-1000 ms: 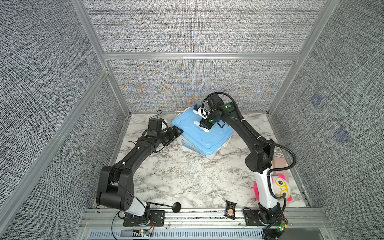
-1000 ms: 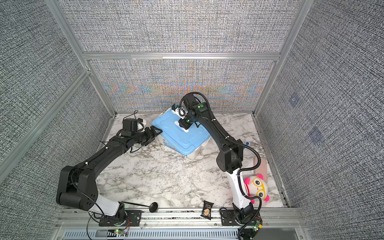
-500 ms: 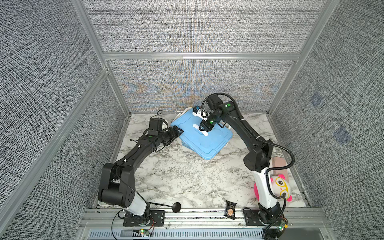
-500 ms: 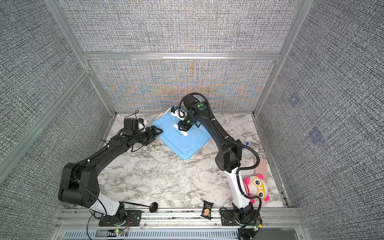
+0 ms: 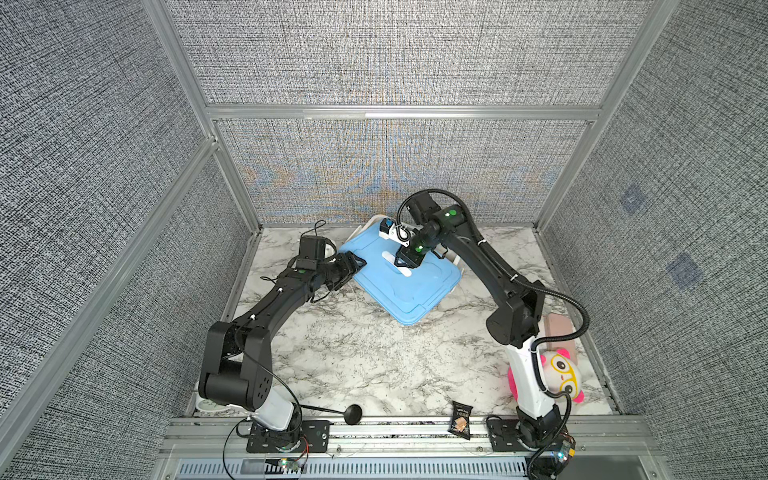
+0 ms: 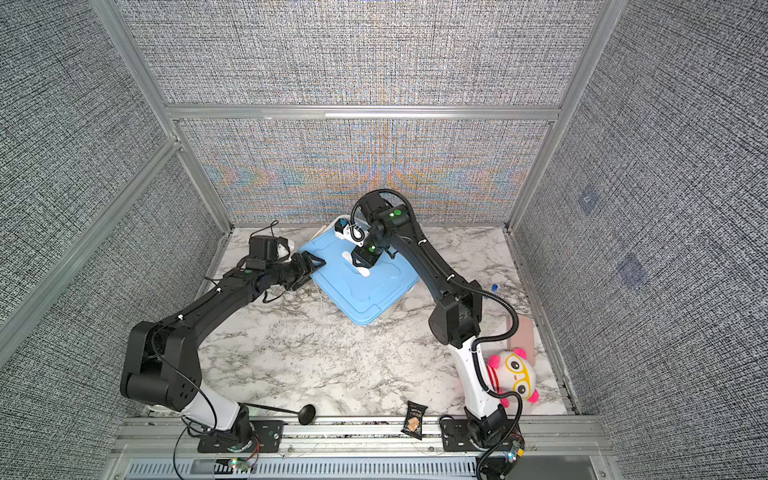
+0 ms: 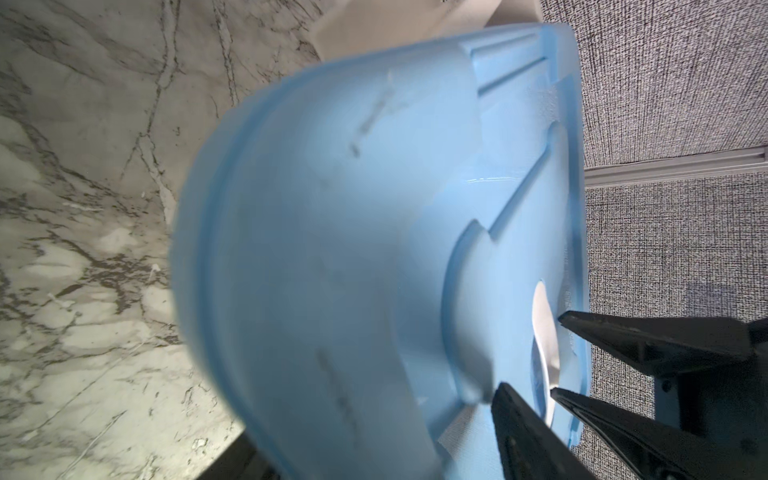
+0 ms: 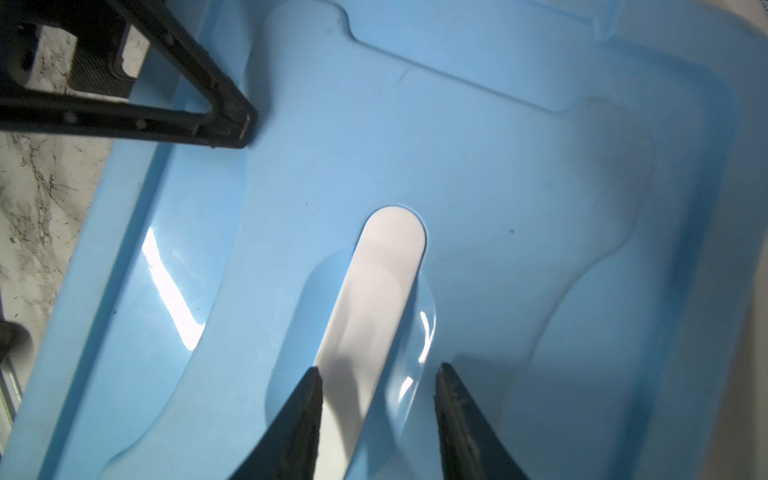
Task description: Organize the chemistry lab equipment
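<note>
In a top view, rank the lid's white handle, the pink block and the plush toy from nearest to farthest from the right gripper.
From the right gripper:
1. White handle, between its jaws, on the blue lid.
2. Pink block, at the right edge.
3. Plush toy, front right corner, beyond the block.

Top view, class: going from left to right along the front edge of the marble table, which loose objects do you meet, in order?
Along that edge in a top view: black ball-tipped rod → small black snack packet → pink and white plush toy. The arm bases overlap these, so they are left out.
</note>
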You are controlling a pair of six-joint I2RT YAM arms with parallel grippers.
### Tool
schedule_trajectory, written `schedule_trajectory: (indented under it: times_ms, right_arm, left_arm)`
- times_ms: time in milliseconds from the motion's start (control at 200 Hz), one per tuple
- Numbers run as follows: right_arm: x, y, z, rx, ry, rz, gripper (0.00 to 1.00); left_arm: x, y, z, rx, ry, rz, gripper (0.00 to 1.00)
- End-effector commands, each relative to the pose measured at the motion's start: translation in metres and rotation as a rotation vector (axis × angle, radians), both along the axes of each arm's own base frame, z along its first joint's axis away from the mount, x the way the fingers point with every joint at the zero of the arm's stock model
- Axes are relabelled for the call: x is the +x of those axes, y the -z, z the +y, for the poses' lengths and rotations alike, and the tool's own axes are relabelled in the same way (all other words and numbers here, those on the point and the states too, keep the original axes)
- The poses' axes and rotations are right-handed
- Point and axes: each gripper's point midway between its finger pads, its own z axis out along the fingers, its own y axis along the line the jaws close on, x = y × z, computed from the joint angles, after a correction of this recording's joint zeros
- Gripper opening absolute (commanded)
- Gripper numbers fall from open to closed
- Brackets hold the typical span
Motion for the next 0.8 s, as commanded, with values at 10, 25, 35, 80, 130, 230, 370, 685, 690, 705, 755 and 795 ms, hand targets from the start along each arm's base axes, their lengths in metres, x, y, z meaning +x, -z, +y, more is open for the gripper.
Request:
schedule_trajectory:
  times_ms: [10,25,35,80,130,230,370,685,690,705,755,795]
  right_arm:
    - [-0.006,0.007,-0.007,-0.068,-0.018,-0.002,0.43]
    - [-0.006,0.008,-0.008,-0.071,-0.018,-0.003,0.43]
    - [-0.005,0.008,-0.008,-0.075,-0.016,-0.006,0.42]
    - [-0.002,0.008,-0.01,-0.087,-0.01,-0.02,0.41]
    - [0.001,0.007,-0.011,-0.096,0.0,-0.035,0.41]
    - [0.008,0.002,-0.013,-0.096,0.025,-0.07,0.4]
    - [0.023,-0.007,-0.02,-0.138,0.091,-0.152,0.4]
    - [0.005,-0.036,-0.013,-0.012,0.157,-0.117,0.41]
    - [0.004,-0.037,-0.013,-0.01,0.155,-0.116,0.42]
    - [0.002,-0.037,-0.011,-0.001,0.148,-0.106,0.41]
    - [-0.005,-0.034,-0.007,0.016,0.128,-0.079,0.41]
    - [-0.009,-0.032,-0.005,0.019,0.116,-0.066,0.41]
  left_arm:
    - [0.002,-0.008,0.002,-0.003,-0.02,-0.006,0.68]
    - [0.002,-0.009,0.002,-0.002,-0.023,-0.006,0.66]
    - [0.002,-0.009,0.003,-0.001,-0.025,-0.007,0.66]
    - [0.001,-0.012,0.004,-0.002,-0.031,-0.007,0.62]
    - [0.001,-0.015,0.004,0.0,-0.034,-0.015,0.58]
    - [0.0,-0.02,0.004,-0.006,-0.036,-0.024,0.52]
    - [0.0,-0.021,0.002,-0.028,-0.036,-0.012,0.43]
    - [0.001,-0.023,0.0,-0.076,-0.064,0.011,0.37]
    - [0.001,-0.023,0.0,-0.076,-0.065,0.012,0.37]
    - [0.001,-0.023,0.0,-0.077,-0.066,0.012,0.37]
    - [0.001,-0.021,0.0,-0.079,-0.073,0.02,0.37]
    - [0.001,-0.019,0.0,-0.081,-0.076,0.027,0.37]
